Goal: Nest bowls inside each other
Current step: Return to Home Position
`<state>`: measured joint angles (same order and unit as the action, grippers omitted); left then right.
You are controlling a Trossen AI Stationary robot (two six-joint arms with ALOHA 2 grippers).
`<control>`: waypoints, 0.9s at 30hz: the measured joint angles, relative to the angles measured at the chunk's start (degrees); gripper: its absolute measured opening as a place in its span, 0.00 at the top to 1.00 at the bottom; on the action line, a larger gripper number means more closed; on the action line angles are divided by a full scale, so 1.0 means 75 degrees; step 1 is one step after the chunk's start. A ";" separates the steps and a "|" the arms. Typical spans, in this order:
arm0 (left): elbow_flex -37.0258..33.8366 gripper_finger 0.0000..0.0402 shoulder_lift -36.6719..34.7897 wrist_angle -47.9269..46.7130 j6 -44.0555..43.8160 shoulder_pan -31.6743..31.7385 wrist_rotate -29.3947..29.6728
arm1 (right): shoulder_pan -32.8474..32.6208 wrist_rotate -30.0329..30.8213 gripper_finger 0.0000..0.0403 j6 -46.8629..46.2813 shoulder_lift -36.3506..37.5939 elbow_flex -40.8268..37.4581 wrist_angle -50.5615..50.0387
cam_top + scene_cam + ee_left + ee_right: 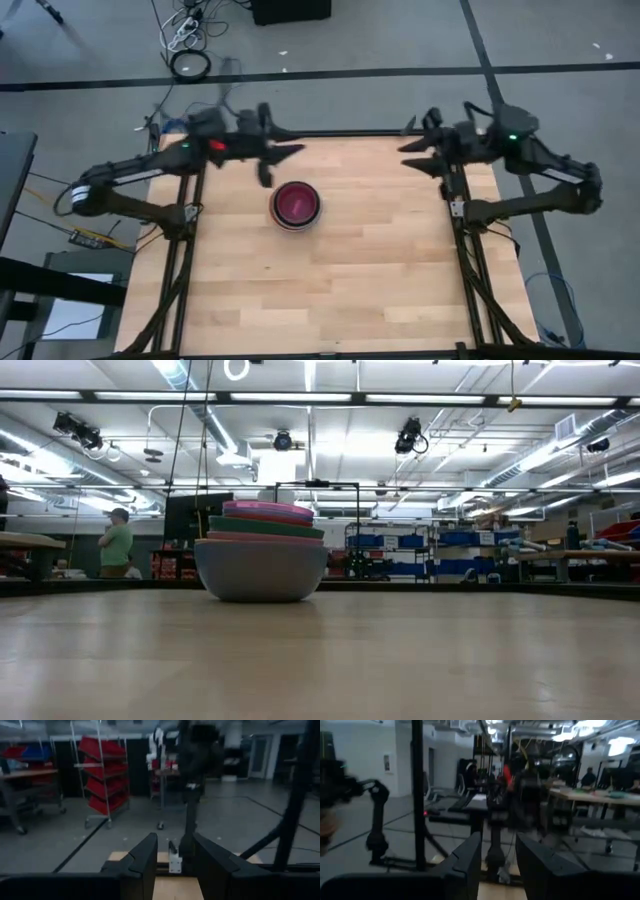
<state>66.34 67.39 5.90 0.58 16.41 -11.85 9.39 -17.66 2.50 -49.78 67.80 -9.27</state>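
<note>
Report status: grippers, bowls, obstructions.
Left gripper open, empty, by far left edge. Right gripper open, empty, by far right edge. Bowls nested in one stack, far centre of table. Nothing around the stack.

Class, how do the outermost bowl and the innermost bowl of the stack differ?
The outermost bowl is pale grey-blue and widest; the innermost bowl is magenta-red and narrower. The outermost bowl rests on the table; the innermost bowl sits highest. Both are round.

- One stack of bowls (262, 565), with five of them visible from the side.
- Two grippers: left gripper (174, 840) and right gripper (497, 838).
- One table (330, 290).
- Several people (117, 543).
</note>
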 joint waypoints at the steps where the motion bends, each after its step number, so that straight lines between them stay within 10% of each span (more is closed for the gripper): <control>1: -0.0111 0.68 -0.0313 -0.0095 0.0005 0.0126 -0.0143 | 0.0056 -0.0021 0.72 0.0005 0.0197 -0.0011 -0.0282; 14: -0.2918 0.68 -0.3869 0.0726 -0.0678 -0.0219 -0.0045 | 0.0113 -0.0004 0.72 -0.0466 0.2449 -0.1491 -0.0520; 27: -0.5901 0.68 -0.4419 0.2874 -0.0983 -0.1868 0.1035 | 0.0113 0.0080 0.72 -0.1201 0.3267 -0.4480 0.1770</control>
<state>22.08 34.24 27.46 -6.79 2.39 -4.08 10.24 -17.06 -6.50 -25.28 34.20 4.00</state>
